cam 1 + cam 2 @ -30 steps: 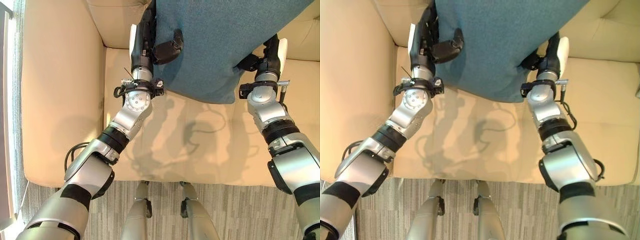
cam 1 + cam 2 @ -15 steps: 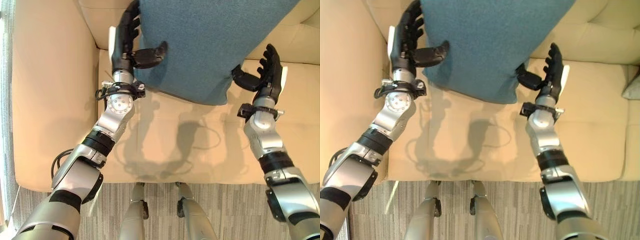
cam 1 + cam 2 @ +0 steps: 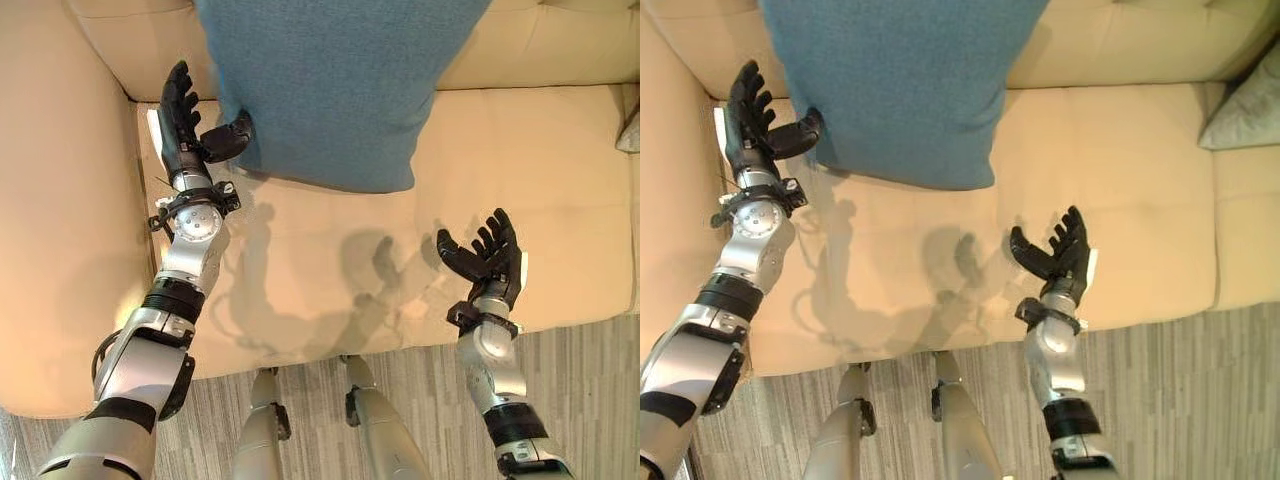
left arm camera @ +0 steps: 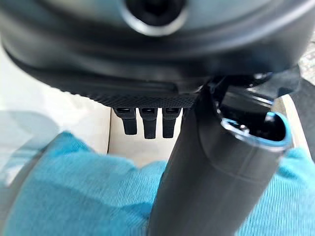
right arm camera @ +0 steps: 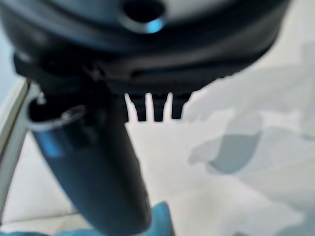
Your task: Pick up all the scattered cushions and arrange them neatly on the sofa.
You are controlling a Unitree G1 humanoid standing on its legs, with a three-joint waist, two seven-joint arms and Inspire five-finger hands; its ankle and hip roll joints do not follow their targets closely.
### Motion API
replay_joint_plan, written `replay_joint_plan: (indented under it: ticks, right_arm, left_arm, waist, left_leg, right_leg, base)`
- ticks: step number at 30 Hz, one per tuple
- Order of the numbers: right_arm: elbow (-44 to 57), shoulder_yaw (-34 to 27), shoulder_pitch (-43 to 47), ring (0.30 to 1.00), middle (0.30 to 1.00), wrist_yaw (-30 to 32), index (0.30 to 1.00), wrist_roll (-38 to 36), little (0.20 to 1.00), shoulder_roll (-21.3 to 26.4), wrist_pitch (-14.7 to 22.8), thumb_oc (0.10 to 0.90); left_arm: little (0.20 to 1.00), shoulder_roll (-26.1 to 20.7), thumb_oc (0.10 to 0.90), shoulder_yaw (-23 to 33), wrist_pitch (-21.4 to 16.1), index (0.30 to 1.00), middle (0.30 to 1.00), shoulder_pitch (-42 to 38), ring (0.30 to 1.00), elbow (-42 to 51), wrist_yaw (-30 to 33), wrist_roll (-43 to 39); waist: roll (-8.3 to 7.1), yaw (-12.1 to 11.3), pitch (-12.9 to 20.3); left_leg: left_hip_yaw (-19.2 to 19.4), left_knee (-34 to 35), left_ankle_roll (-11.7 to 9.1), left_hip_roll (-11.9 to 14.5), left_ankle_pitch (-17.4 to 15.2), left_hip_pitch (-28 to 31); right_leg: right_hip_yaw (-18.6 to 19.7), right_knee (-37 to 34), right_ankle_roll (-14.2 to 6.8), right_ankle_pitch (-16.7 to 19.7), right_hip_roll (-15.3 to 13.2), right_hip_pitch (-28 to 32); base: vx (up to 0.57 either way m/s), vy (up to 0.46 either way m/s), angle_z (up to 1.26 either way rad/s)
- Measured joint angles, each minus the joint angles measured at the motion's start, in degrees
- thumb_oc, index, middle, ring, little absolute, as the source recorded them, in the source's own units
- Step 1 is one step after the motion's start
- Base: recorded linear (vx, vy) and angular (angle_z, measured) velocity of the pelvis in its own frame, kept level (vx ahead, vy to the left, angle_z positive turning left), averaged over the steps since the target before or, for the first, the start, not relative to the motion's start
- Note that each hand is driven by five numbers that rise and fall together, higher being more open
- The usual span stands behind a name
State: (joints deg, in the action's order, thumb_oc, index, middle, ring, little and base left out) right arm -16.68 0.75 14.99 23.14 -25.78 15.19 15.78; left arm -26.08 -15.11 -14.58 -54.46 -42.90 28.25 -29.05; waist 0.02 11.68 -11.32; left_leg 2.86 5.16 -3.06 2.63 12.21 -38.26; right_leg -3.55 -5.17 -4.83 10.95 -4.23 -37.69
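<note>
Teal cushion (image 3: pixel 335 85) is leaning on sofa (image 3: pixel 560 190) backrest; right hand (image 3: pixel 488 262) is now withdrawn, fingers spread; left hand (image 3: pixel 185 125) is splayed, thumb touching it.

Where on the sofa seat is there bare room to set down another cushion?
The seat lies bare between the blue cushion and the grey cushion at its far right, with the open right hand over its front edge. It is crowded at the left armrest, where the open left hand touches the blue cushion.
</note>
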Motion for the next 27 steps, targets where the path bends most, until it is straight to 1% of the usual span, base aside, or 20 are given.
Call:
replay_joint_plan:
  ticks: [4, 5, 6, 7, 10, 13, 16, 22, 25, 26, 27]
  right_arm:
    - [1.0, 0.0, 0.1, 0.9, 0.9, -0.6, 0.9, 0.1, 0.9, -0.2, 0.3, 0.8]
    - [1.8, 0.1, 0.1, 0.9, 0.9, -0.9, 0.9, 0.5, 0.9, -0.2, 0.4, 0.8]
    - [1.8, 0.0, 0.2, 0.9, 0.9, -1.1, 0.9, 1.4, 0.9, 0.0, 0.5, 0.8]
    - [1.8, 0.0, 0.2, 0.9, 0.9, -1.1, 0.9, 1.9, 0.9, 0.0, 0.5, 0.8]
    - [1.8, 0.0, 1.2, 0.9, 0.9, -1.1, 0.9, 2.2, 0.9, 0.0, 0.5, 0.8]
    - [1.8, 0.1, 2.2, 0.9, 0.9, -0.9, 0.9, 2.3, 0.9, 0.0, 0.5, 0.8]
    - [1.8, 0.6, 3.4, 0.9, 0.9, -0.8, 0.9, 2.4, 0.9, 0.0, 0.4, 0.8]
    - [1.8, 1.7, 3.8, 0.9, 0.9, -0.7, 0.9, 2.6, 0.9, 0.0, 0.2, 0.8]
    - [1.8, 1.7, 3.5, 0.9, 0.9, -0.7, 0.9, 2.6, 0.9, 0.0, -0.1, 0.8]
    - [1.8, 1.7, 3.3, 0.9, 0.9, -0.7, 0.9, 2.6, 0.9, 0.0, -0.1, 0.8]
    - [1.8, 1.7, 3.0, 0.9, 0.9, -0.8, 0.9, 2.7, 0.9, 0.0, -0.2, 0.8]
  left_arm:
    - [0.9, 0.1, 0.8, -0.6, 0.1, 0.9, 0.9, -0.6, 0.9, -1.7, -0.3, 1.1]
    - [0.441, 0.2, 0.494, -0.6, 0.2, 0.441, 0.441, -0.5, 0.441, -1.7, -0.5, 1.2]
    - [0.34, 0.7, 0.427, -0.5, 0.2, 0.34, 0.34, -0.2, 0.34, -1.5, -0.6, 1.5]
    - [0.3, 1.0, 0.4, -0.4, 0.2, 0.3, 0.3, 0.0, 0.3, -1.5, -0.6, 2.2]
    - [0.3, 3.4, 0.4, -0.2, 0.6, 0.3, 0.3, 0.5, 0.3, -1.5, -1.6, 1.7]
    - [0.3, 4.2, 0.4, 0.0, 0.7, 0.3, 0.3, 0.7, 0.3, -1.5, -3.1, -3.3]
    - [0.3, 3.8, 0.4, -0.1, 0.7, 0.3, 0.3, 1.2, 0.3, -1.1, -5.6, -7.0]
    - [0.3, 3.7, 0.4, -0.5, 0.7, 0.3, 0.3, 2.4, 0.3, -0.4, -7.7, -9.3]
    - [0.3, 3.6, 0.4, -0.6, 1.1, 0.3, 0.3, 4.1, 0.3, 3.8, -7.7, -9.7]
    - [0.314, 3.8, 0.409, -0.7, 1.1, 0.314, 0.314, 4.3, 0.314, 4.3, -7.7, -9.7]
    - [0.559, 3.8, 0.573, -0.9, 1.1, 0.559, 0.559, 5.0, 0.559, 5.4, -7.7, -9.7]
  waist:
    - [0.0, 0.2, 0.0]
    - [0.0, 0.2, 0.0]
    - [-0.01, 0.2, 0.0]
    - [-0.01, 0.2, 0.0]
    - [-0.03, 0.1, 0.0]
    - [-0.03, 0.1, 0.0]
    - [-0.03, 0.0, 0.0]
    - [-0.03, -0.2, 0.0]
    - [-0.03, -0.3, 0.0]
    - [-0.03, -0.3, 0.0]
    - [-0.03, -0.3, 0.0]
  left_leg:
    - [0.2, 0.0, 0.0, 0.0, 0.0, 0.0]
    - [0.3, 0.0, 0.0, 0.0, 0.0, 0.0]
    - [0.3, 0.0, 0.0, 0.0, 0.0, 0.0]
    - [0.3, 0.0, 0.0, 0.0, 0.0, 0.0]
    - [0.4, 0.0, 0.0, -0.1, 0.0, 0.0]
    - [0.4, 0.0, 0.0, -0.1, 0.0, 0.0]
    - [0.6, 0.0, 0.0, -0.2, 0.0, 0.1]
    - [1.0, 0.0, 0.0, -0.2, 0.0, 0.9]
    - [1.0, 0.0, 0.0, -0.2, 0.0, 1.0]
    - [1.0, 0.0, 0.0, -0.2, 0.0, 1.0]
    - [1.0, 0.0, 0.0, -0.2, 0.0, 1.0]
  right_leg:
    - [0.1, 0.0, -0.1, 0.1, 0.0, -0.1]
    - [0.1, 0.0, -0.1, 0.1, 0.0, -0.1]
    - [0.1, 0.0, -0.1, 0.1, 0.0, -0.1]
    - [0.1, 0.0, -0.1, 0.1, 0.0, -0.1]
    - [0.2, 0.0, -0.1, 0.1, -0.1, -0.1]
    - [0.3, 0.0, -0.1, 0.1, -0.1, -0.1]
    - [0.5, 0.0, -0.2, 0.3, -0.1, -0.1]
    - [0.8, 0.0, -0.2, 0.3, -0.2, 0.6]
    - [0.8, 0.0, -0.2, 0.4, -0.2, 0.7]
    - [0.8, 0.0, -0.2, 0.4, -0.2, 0.7]
    - [0.8, 0.0, -0.2, 0.4, -0.2, 0.7]
  base:
    - [0.0, 0.0, 0.0]
    - [0.0, 0.0, 0.0]
    - [0.0, 0.0, 0.0]
    - [0.0, 0.0, 0.0]
    - [0.0, 0.0, 0.0]
    - [0.0, 0.0, 0.0]
    - [0.0, 0.002, -0.01]
    - [0.0, 0.002, -0.01]
    - [0.0, 0.0, 0.0]
    - [0.0, 0.0, 0.0]
    - [0.0, 0.0, 0.0]
